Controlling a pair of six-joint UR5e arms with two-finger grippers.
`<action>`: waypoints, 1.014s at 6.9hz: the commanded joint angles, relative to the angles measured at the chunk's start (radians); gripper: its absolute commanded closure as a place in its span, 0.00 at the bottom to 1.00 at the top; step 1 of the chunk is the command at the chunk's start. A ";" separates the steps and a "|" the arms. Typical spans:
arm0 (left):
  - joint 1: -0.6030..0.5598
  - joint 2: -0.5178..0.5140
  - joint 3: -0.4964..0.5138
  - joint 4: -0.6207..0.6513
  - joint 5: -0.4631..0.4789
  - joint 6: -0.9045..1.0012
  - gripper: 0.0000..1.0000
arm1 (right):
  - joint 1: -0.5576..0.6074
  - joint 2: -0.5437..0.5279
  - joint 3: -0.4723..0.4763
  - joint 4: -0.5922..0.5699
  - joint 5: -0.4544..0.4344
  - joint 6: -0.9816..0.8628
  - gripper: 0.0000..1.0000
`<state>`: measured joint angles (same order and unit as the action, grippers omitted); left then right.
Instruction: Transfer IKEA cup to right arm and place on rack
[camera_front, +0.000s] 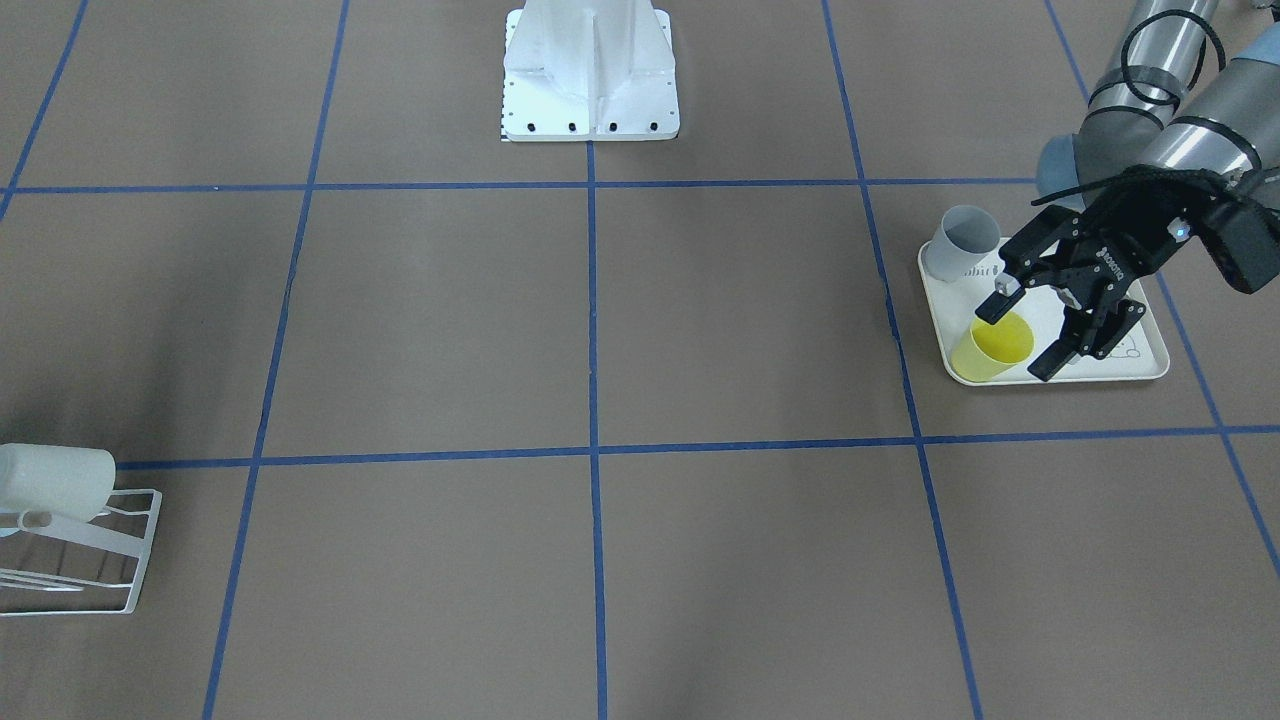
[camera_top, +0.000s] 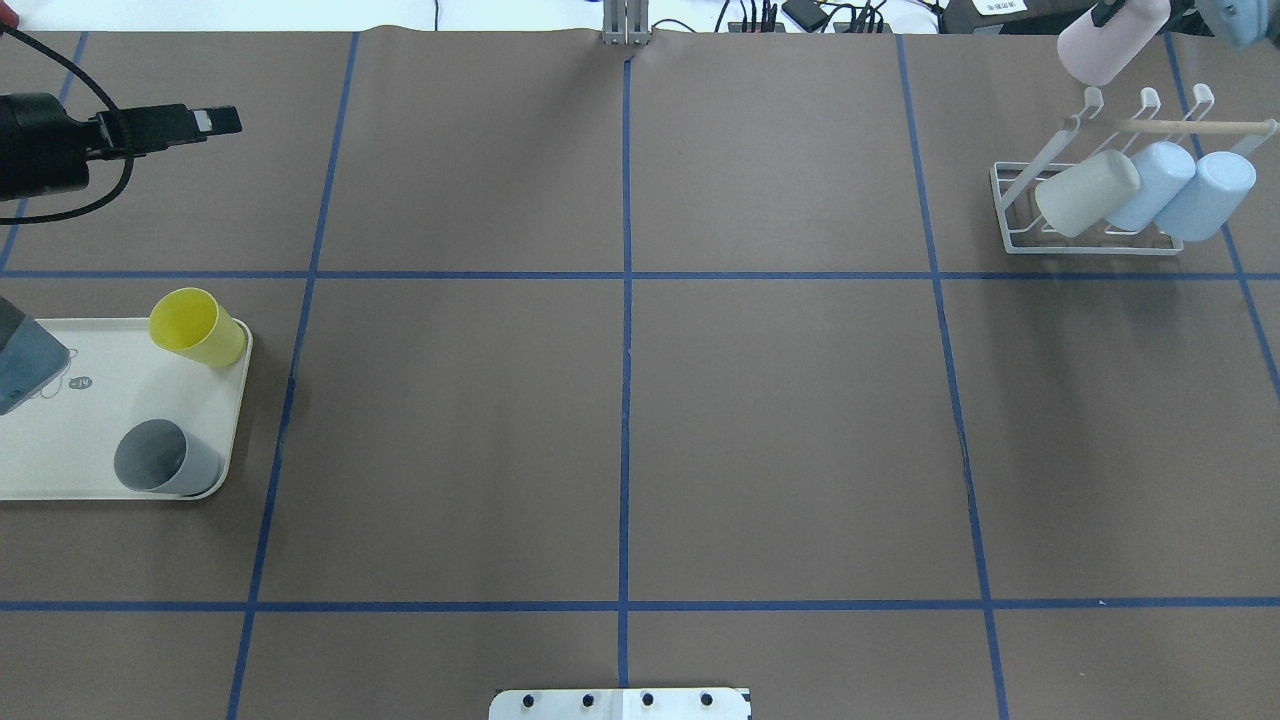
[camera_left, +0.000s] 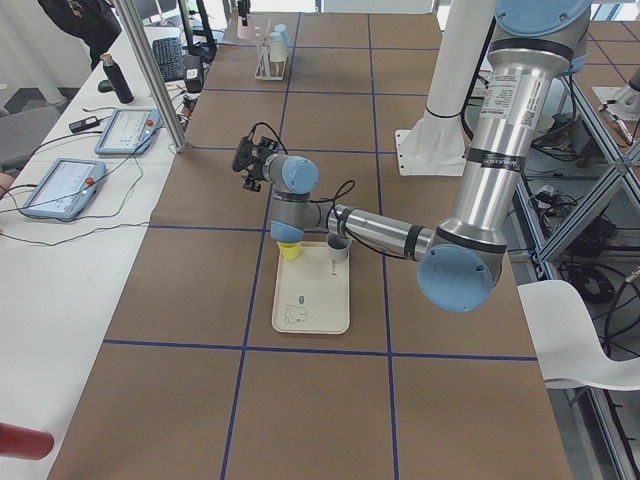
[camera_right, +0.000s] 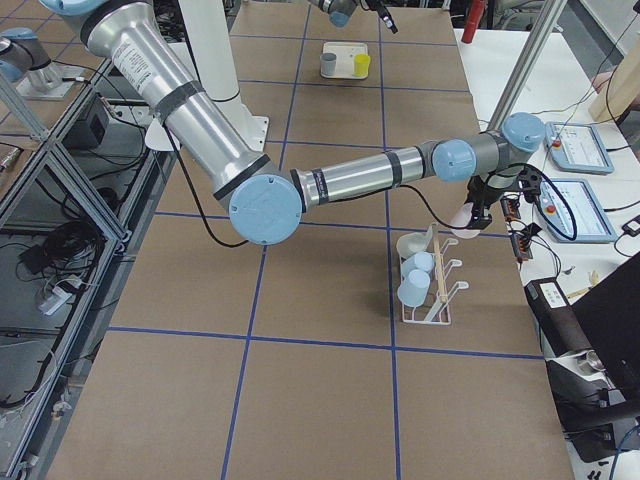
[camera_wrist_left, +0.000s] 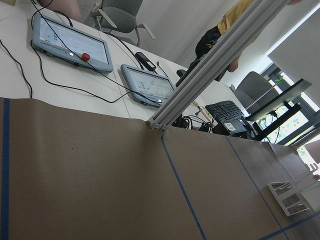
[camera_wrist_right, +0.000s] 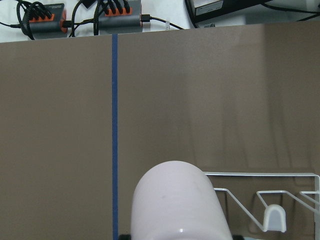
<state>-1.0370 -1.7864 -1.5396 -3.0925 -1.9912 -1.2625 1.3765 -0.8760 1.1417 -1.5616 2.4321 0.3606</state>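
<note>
My right gripper (camera_right: 483, 205) is shut on a pale pink cup (camera_top: 1110, 45), held in the air just behind the white wire rack (camera_top: 1090, 245). The pink cup fills the bottom of the right wrist view (camera_wrist_right: 175, 200), with the rack's prongs (camera_wrist_right: 272, 217) beside it. The rack holds a cream cup (camera_top: 1085, 192) and two light blue cups (camera_top: 1150, 185). My left gripper (camera_front: 1020, 338) is open and empty, hanging in the air beyond a yellow cup (camera_front: 985, 355) on the cream tray (camera_front: 1150, 355).
A grey cup (camera_top: 165, 458) stands on the tray (camera_top: 60, 470) near the yellow cup (camera_top: 198, 326). The robot's white base (camera_front: 590, 70) is at the table's middle edge. Tablets and cables (camera_wrist_left: 70, 40) lie beyond the far edge.
</note>
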 joint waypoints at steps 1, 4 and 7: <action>0.000 -0.001 0.000 0.000 0.000 0.000 0.01 | -0.010 -0.003 -0.016 -0.005 -0.008 -0.002 1.00; 0.000 0.001 -0.002 0.000 0.000 0.000 0.01 | -0.030 -0.009 -0.023 -0.006 -0.036 -0.002 1.00; 0.000 0.012 -0.011 0.000 0.000 0.000 0.01 | -0.051 -0.034 -0.022 0.000 -0.064 -0.002 1.00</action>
<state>-1.0375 -1.7825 -1.5457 -3.0925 -1.9911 -1.2625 1.3381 -0.8936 1.1187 -1.5653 2.3747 0.3590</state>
